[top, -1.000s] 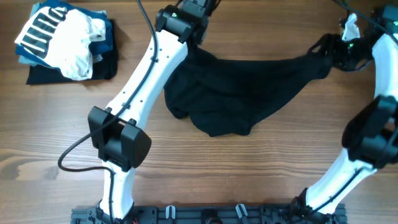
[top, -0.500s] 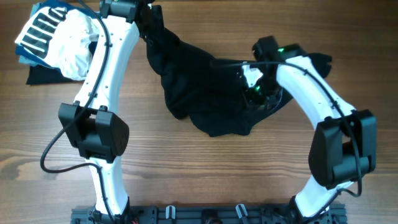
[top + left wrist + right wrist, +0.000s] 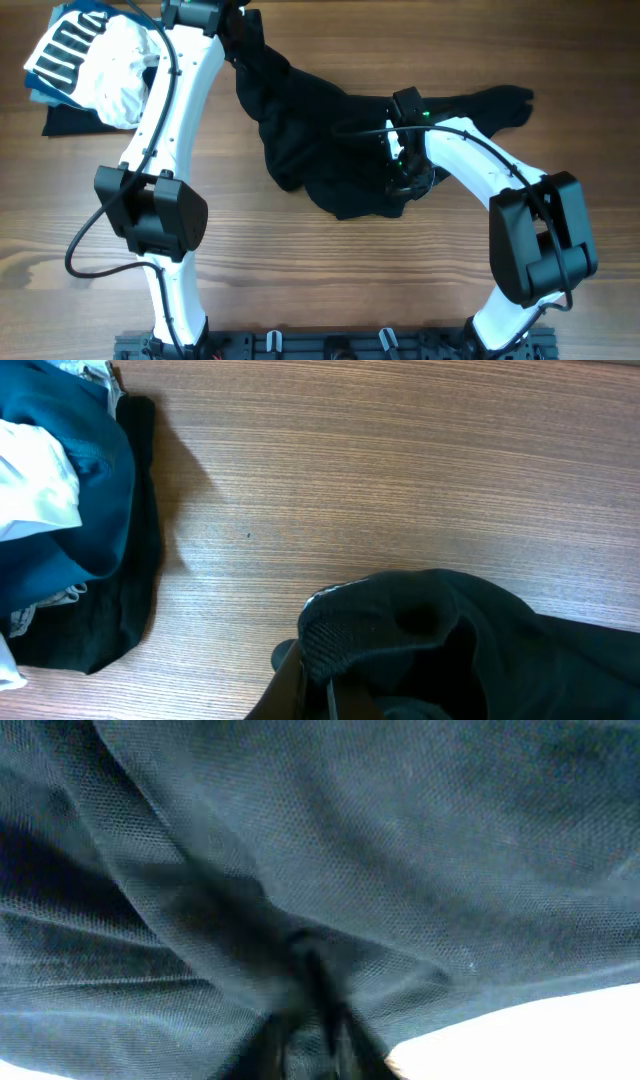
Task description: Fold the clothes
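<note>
My left gripper is pressed together on a ribbed edge of the black shirt. The cloth humps up over the fingers and trails off to the gripper's right. Little of the fingers shows in the wrist view, so I judge the bite as shallow, on the edge alone.

My right gripper is pinching a gathered tuck of the same shirt's mesh. Creases fan out from between its fingers and fill nearly the whole wrist view. From overhead it sits low in the middle of the crumpled shirt, and one loose end lies beyond it to its right on the wooden table.

Just to the left of my left gripper is the pile of other clothes, with blue and white pieces on a dark one. Bare tabletop separates it from the shirt.

The risks as I see them:
- **Slipping edge:** if I pull the two grips apart to spread the shirt, the ribbed edge could slide out of the left pinch.
- **Doubled layers:** the right grip may hold more than one layer, which I cannot tell from here. That would drag the body into a twist instead of flattening it.
- **Dragging the pile:** swinging the left arm further left would likely catch the pile and pull it along.
- **Trapped wrinkles:** folding from this bunched state would lock the wrinkles in.
</note>
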Motion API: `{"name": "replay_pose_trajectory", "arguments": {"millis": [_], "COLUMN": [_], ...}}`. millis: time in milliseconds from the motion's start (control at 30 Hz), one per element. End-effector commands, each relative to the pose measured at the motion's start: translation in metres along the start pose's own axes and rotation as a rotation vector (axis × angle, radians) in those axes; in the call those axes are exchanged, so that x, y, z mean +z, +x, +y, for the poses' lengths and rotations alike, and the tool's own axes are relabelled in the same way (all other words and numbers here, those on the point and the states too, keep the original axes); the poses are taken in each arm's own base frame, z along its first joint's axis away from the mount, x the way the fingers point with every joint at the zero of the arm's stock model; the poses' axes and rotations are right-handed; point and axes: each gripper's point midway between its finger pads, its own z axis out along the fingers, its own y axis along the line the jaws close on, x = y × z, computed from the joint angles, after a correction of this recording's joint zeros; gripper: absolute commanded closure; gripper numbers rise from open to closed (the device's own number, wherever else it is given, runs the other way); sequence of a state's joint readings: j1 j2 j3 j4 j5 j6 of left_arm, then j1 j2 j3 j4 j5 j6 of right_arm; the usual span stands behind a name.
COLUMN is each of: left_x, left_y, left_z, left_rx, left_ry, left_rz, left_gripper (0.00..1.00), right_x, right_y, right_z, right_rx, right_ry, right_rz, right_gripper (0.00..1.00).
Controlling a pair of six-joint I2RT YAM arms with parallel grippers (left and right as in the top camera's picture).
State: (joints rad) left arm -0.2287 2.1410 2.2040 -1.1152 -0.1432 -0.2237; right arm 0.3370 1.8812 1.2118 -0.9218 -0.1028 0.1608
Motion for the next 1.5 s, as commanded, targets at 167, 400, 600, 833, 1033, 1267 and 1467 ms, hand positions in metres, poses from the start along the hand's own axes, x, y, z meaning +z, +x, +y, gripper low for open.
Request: {"name": "replay_pose_trajectory", "arguments": {"millis": [167, 400, 600, 833, 1033, 1267, 1467], "left_x": [-0.02, -0.152, -0.374, -0.501, -0.449, -0.277, -0.126], "left_y": [-0.012, -0.054, -0.049, 0.024, 0.052, 0.046, 0.017], "left_z": [0.003, 0.026, 0.06, 0.08, 0.09, 0.074, 0.044], "left_rx": [-0.023, -0.033, -0.11, -0.096, -0.083, 0.007, 0.058], "left_ry": [-0.004, -0.011, 0.123, 0.298, 0.188, -0.035, -0.108], "left_rz": [-0.058, -0.368, -0.849, -1.069, -0.846, -0.291, -0.053], "left_gripper": [0.96, 0.96, 0.96, 0.96, 0.96, 0.96, 0.96], "right_x": [-0.055, -0.308, -0.463, -0.5, -0.451, -0.352, -0.234], "right_y": [-0.035, -0.056, 0.022, 0.099, 0.117, 0.055, -0.048], "right_z": [-0.033, -0.146, -0.188, -0.163, -0.151, -0.197, -0.23], "right_rx": [0.119, 0.302, 0.387, 0.42, 0.477, 0.502, 0.446], "right_ry": [0.06, 0.132, 0.175, 0.269, 0.191, 0.051, -0.029], "right_rz": [-0.167, -0.742, -1.124, -1.22, -1.016, -0.648, -0.492], "right_gripper": [0.95, 0.96, 0.96, 0.96, 0.96, 0.96, 0.96]}}
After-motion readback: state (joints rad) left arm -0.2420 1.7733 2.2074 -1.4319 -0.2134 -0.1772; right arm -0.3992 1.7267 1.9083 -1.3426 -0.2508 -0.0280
